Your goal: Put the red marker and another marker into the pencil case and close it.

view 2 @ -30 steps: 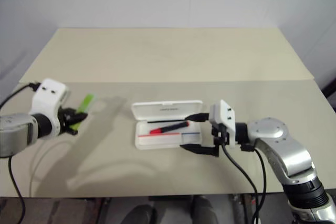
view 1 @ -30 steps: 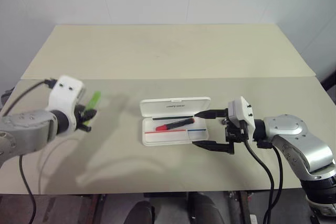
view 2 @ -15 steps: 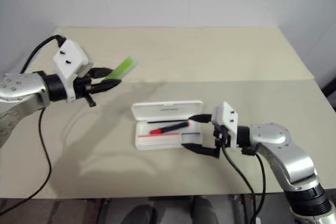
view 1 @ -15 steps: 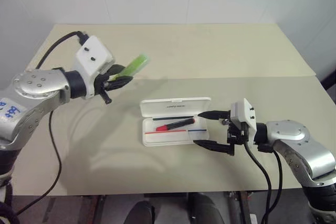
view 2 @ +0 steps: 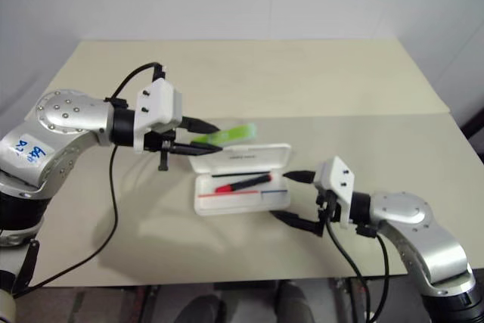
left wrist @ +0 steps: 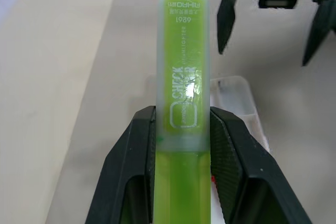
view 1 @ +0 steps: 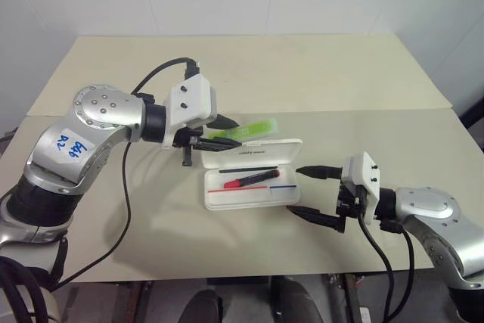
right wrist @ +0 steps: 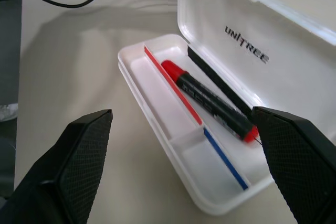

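Translucent lime plastic, flat and chunky, another marker (left wrist: 182,93) is pinched between the left fingers (view 1: 224,132) above the glossy white pencil case (view 1: 253,175) lying open on the matte surface (view 1: 151,209), red marker (right wrist: 209,100) inside, the right fingers (view 1: 314,194) spread beside it.

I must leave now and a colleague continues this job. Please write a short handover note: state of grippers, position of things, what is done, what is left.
Left gripper: shut on the green highlighter, held in the air over the open lid of the pencil case.
Right gripper: open, empty, beside the case's right end.
Red marker: lying inside the case's tray.
Done: red marker is in.
Left: lower the highlighter into the tray, release it, close the lid.
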{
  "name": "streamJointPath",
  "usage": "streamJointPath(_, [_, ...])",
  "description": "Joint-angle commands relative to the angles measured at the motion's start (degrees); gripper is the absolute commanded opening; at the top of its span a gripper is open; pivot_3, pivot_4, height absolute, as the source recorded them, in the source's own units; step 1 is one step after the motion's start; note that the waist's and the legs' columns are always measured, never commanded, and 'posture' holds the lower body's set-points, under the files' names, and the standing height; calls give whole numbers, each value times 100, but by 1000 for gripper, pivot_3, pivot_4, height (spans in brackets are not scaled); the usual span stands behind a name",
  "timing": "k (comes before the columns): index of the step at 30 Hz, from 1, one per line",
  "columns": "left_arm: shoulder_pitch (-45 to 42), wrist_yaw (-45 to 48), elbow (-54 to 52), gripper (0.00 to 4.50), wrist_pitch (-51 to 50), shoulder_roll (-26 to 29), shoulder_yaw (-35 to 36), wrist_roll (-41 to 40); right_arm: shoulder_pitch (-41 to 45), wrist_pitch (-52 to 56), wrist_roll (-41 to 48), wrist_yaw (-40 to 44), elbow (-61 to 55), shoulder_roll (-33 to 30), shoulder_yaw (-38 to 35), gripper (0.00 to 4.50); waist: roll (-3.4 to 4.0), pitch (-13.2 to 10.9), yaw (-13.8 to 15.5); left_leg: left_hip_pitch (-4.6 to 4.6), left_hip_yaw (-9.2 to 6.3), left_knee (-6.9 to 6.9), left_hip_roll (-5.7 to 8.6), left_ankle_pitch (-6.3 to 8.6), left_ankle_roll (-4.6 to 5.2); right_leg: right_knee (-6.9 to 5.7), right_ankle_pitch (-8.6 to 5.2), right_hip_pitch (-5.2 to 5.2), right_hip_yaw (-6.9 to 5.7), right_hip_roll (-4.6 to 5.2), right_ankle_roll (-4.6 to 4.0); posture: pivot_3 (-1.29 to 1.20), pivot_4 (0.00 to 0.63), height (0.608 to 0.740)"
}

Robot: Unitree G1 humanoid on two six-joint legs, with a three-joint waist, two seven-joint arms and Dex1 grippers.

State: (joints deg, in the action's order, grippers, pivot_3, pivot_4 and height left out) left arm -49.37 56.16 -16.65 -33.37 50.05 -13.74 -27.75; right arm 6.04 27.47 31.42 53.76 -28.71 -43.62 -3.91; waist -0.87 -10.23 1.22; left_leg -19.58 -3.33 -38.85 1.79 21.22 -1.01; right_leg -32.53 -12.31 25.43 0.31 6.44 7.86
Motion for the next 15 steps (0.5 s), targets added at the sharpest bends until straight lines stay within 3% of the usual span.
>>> streamJointPath(1, [-108,204,-159,1055,-74,-126,54,53,-98,-68,14,-119,-299,-46,-214,4500,0,0,-4,-2,0,-6,0,0,0,-2,2,0,1,0,3,0,150,740])
streamJointPath(15, [148,-77,-388,1055,-1101,-642,-791,802,-174,-39,41,-314,-424,-19,-205,4500,-2,-1,3,2,-1,-22,2,1,2,-19,5,-4,9,-1,9,0,150,740])
